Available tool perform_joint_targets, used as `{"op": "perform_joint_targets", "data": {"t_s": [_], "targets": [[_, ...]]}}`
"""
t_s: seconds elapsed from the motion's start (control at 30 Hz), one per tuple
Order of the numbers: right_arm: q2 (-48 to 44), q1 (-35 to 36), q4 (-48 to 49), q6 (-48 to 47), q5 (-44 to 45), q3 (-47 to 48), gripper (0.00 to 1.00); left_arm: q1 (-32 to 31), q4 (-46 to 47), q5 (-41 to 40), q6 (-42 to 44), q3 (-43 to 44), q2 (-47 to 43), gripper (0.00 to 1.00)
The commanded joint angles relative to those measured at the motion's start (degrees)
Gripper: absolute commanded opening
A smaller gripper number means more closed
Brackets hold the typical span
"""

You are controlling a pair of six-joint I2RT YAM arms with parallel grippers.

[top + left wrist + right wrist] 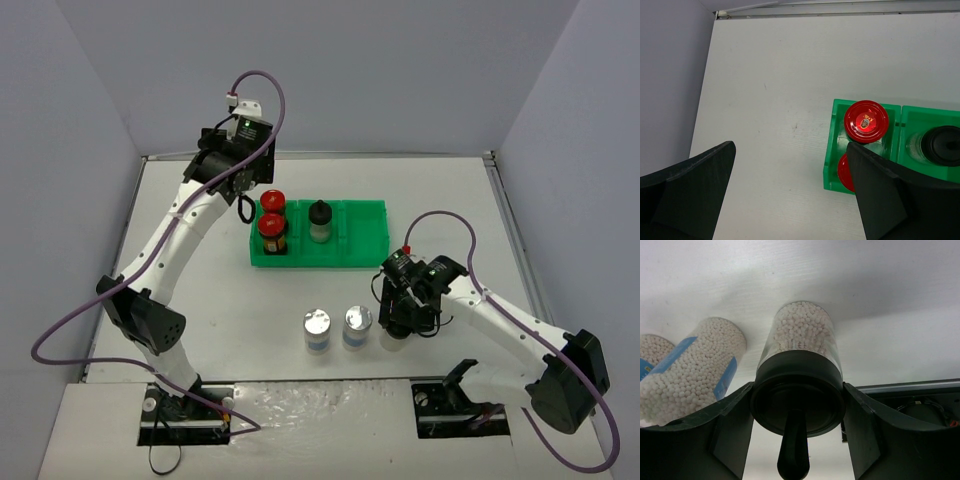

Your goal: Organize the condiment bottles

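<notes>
1. The right pincer [798, 390] is closed on the cap of a black jar [802, 335], one finger on each side. The jar is upright, its long axis running straight away from the palm.
2. Two silver jars [316, 325] stand on the table [220, 300] just left of that pincer.
3. The tray [370, 215] lies beyond the pincer, slightly left. The other black jar [319, 215] sits in its middle bay, likely the target.
4. The left pincer [791, 146] hangs open and empty, with the red jars [866, 121] by its right finger. The right arm is nearer the work.

Green three-compartment tray [365, 235] mid-table, white table [450, 200], plain grey walls [350, 70] around it
</notes>
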Motion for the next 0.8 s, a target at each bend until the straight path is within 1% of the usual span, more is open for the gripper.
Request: {"op": "perform_joint_targets", "data": {"t_s": [0.0, 0.03, 0.17, 0.27, 0.47, 0.57, 0.77], "targets": [[0.09, 0.66, 0.1, 1.68, 0.49, 0.12, 0.04, 0.58, 1.42, 0.07, -0.53, 1.01, -3.64, 0.91], [-0.12, 0.66, -0.03, 1.91, 0.93, 0.75, 0.0, 0.66, 1.42, 0.13, -0.54, 0.97, -3.72, 0.91], [0.17, 0.66, -1.33, 2.56, 5.95, 5.97, 0.0, 1.0, 1.49, 0.57, -0.53, 1.03, -3.99, 0.91], [2.25, 0.57, -1.96, 2.07, 11.18, 13.69, 0.0, 1.04, 1.59, 0.59, -0.43, 1.22, -4.21, 0.91], [12.75, 0.31, -1.53, -1.96, 20.03, 28.47, 0.0, 1.3, 0.9, 0.33, -0.08, 1.93, -4.21, 0.91], [18.13, -0.26, -0.1, -5.15, 21.16, 35.77, 0.0, 1.41, 0.7, 0.5, -0.08, 2.11, -4.31, 0.91], [25.44, -1.06, 5.18, -8.11, 18.03, 42.52, 0.0, 1.8, 0.39, 0.03, -0.31, 2.28, -4.57, 0.91]]}}
